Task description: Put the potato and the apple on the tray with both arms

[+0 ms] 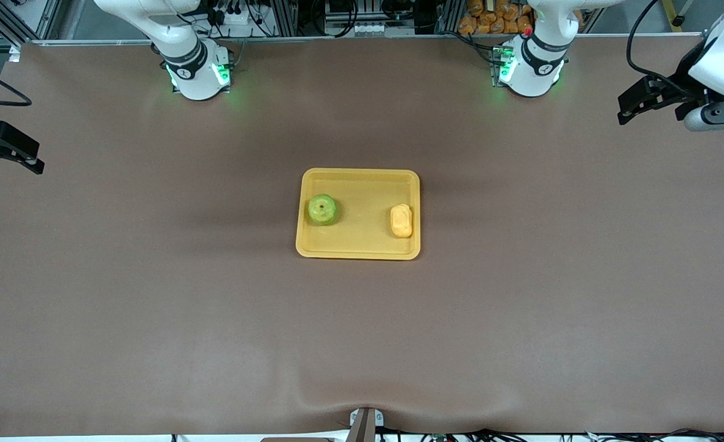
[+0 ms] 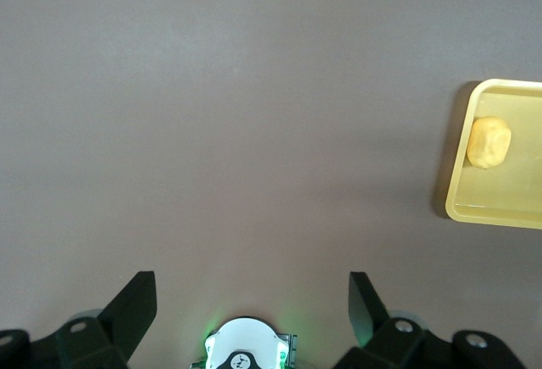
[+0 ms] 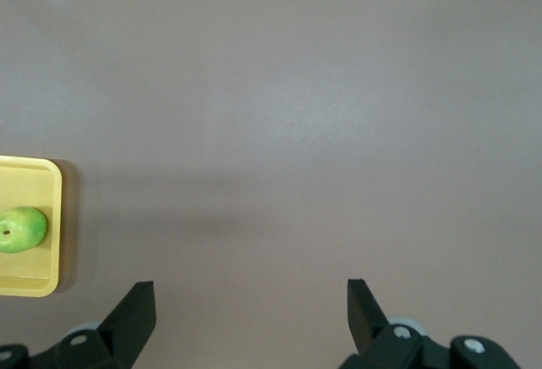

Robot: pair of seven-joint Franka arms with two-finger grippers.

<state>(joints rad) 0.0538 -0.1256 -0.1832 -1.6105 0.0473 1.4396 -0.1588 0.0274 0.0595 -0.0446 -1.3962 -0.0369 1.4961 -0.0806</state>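
Observation:
The yellow-orange tray (image 1: pixel 362 174) lies in the middle of the brown table. The green apple (image 1: pixel 323 209) sits in it at the right arm's end, stem dimple up. The yellow-orange potato (image 1: pixel 401 221) lies in it at the left arm's end. My left gripper (image 1: pixel 647 113) is open and empty, up over the table's left-arm end. My right gripper (image 1: pixel 6 169) is open and empty over the right-arm end. The left wrist view shows its gripper (image 2: pixel 252 289), the potato (image 2: pixel 489 141) and a tray corner (image 2: pixel 500 208). The right wrist view shows its gripper (image 3: pixel 251 293), the apple (image 3: pixel 21 228) and a tray corner (image 3: pixel 34 280).
The two arm bases (image 1: pixel 199 70) (image 1: pixel 531 67) stand at the table edge farthest from the camera, lit green. Orange packets (image 1: pixel 491 18) and cables lie off the table past them. A clamp (image 1: pixel 365 423) puckers the cloth at the nearest edge.

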